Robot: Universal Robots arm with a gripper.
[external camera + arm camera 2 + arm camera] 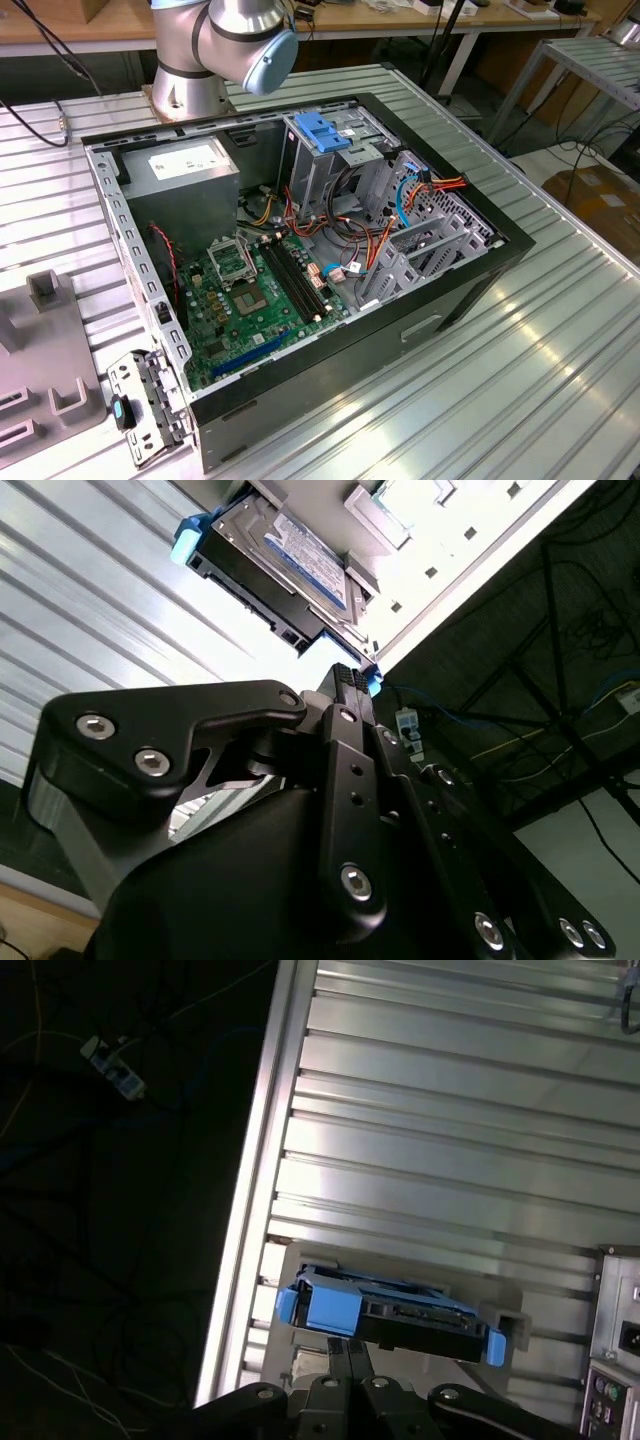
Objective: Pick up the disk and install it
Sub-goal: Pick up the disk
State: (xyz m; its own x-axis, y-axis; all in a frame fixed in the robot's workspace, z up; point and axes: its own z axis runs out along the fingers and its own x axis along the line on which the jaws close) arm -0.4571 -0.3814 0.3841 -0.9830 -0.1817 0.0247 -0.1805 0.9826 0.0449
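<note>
The disk (400, 1315) is a flat black drive with blue rails and a blue end tab. It rests in a low grey holder (510, 1325) on the ribbed metal table, close to the table's edge (250, 1210). My gripper (350, 1352) is over the disk, its two black fingers pressed together. Nothing visible lies between them. In the second wrist view the disk (280, 565) stands on its long edge, label facing sideways, and my gripper's tip appears beside the disk's blue corner. Whether the tip touches the disk I cannot tell.
The open computer case (480, 290) lies on the table with its motherboard, cables and a grey drive cage with a light-blue latch plate (322, 130). The arm's base (200, 60) stands behind it. Grey fixtures (40, 340) sit at the exterior view's left. Beyond the table edge is dark floor with cables.
</note>
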